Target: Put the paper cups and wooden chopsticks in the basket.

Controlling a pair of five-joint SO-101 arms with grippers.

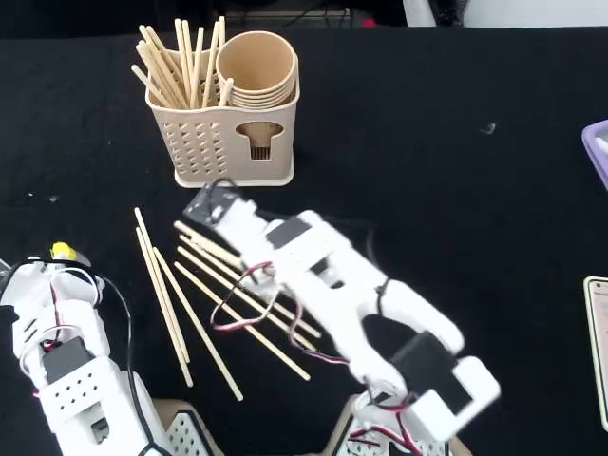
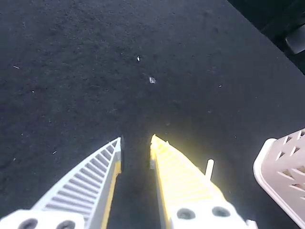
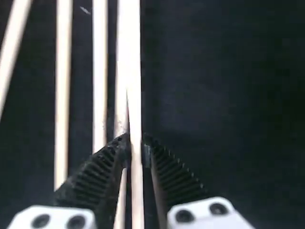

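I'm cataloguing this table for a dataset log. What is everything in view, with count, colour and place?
Perforated plastic basket: one, beige, far side of the table.
Stacked paper cups: one stack, tan, in one basket compartment.
Upright wooden chopsticks: a bundle, pale, in the other compartment.
Loose wooden chopsticks: about seven, pale, lying on the cloth before the basket.
Table cloth: one, black.
Purple object: one, cut off at the table's edge.
Left gripper: white and yellow, mostly shut, over bare cloth.
Right gripper: black jaws, shut on one loose chopstick.
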